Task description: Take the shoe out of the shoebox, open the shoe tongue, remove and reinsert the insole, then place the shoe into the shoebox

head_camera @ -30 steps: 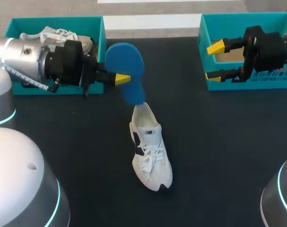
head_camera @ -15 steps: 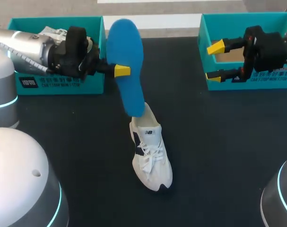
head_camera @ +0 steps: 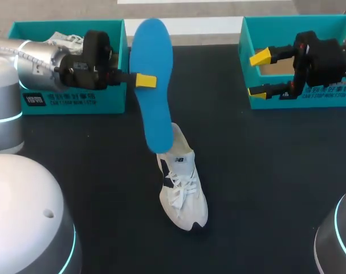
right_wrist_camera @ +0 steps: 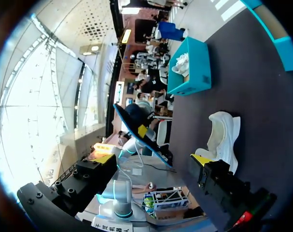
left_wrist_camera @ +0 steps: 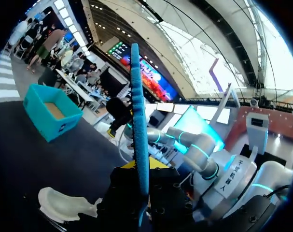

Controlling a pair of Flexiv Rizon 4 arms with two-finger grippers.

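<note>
Black tabletop [head_camera: 275, 171], centre stage: the left gripper [head_camera: 146, 80] pinches a blue insole [head_camera: 154, 114] upright, lower end at the white shoe [head_camera: 183, 194] (light, bendy foam, probably best gripped mid-length); the right gripper [head_camera: 259, 74] hangs spread over a shoebox [head_camera: 287, 21].

White lettering on left shoebox [head_camera: 111, 100], right shoebox [head_camera: 332, 99], unreadable

Clamping a thin blue foam insole [left_wrist_camera: 138, 116] upright, edge-on, in the left gripper [left_wrist_camera: 141, 180], with a white fabric sneaker [left_wrist_camera: 64, 205] lying beside and a teal cardboard shoebox [left_wrist_camera: 49, 118] sitting well beyond.
</note>
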